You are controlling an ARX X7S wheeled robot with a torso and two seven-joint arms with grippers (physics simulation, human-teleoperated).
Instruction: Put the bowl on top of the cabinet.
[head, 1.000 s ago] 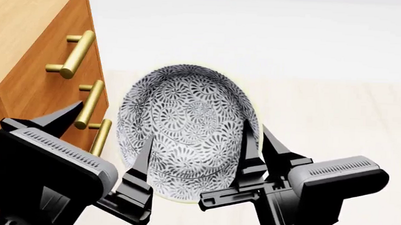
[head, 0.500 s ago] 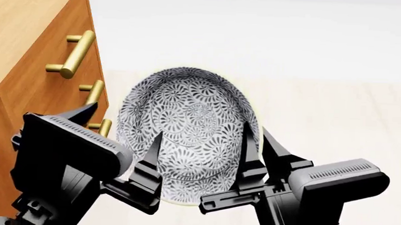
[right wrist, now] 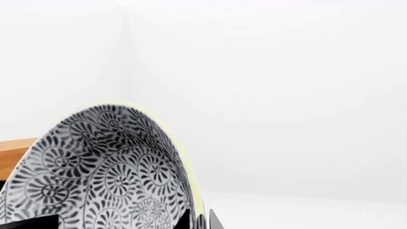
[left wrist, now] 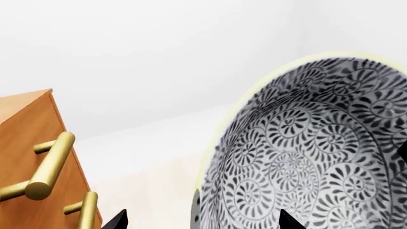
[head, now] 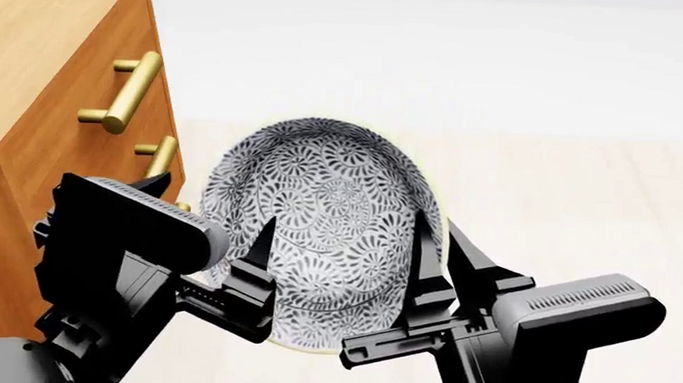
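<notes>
1. The bowl (head: pixel 323 229) sits mid-frame (patterned inside facing the head camera), beside the cabinet (head: pixel 49 96) at upper left.
2. The left gripper (head: pixel 242 277) is open around its rim, and the right gripper (head: pixel 436 263) clamps the rim.

Bright, even, diffuse light is seen throughout; no single source can be made out. Backgrounds are washed almost white. Shadows are faint, with soft shading inside the bowl (head: pixel 323 229). Edges are rendered sharp, without blur or distortion.
</notes>
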